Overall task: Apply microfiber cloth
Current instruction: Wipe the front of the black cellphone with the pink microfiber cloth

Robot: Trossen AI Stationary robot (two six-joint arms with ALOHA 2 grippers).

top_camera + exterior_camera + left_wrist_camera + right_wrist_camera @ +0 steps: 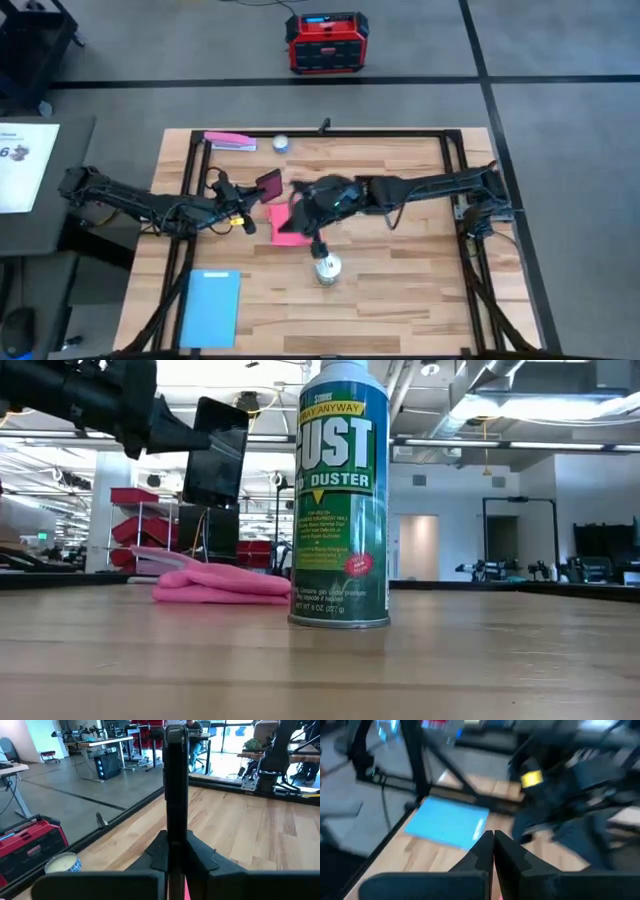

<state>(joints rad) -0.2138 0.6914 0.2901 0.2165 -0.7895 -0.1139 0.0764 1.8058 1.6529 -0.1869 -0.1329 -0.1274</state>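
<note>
Soft folded microfiber cloth [222,584], flat black phone [216,450]

Right end effector [297,203] sits over the pink microfiber cloth [283,228] mid-table.

A pink-red microfiber cloth [284,224] lies on a light wooden table [400,290] with pale plank stripes, beside a green duster can [339,500] with white lettering and a white cap. A black phone [216,452] is held by the dark left gripper [250,190]. A light-blue rectangle [210,307] lies on the table, a pink strip [230,141] at another edge, and a red and black box [328,43] sits on the grey floor.
</note>
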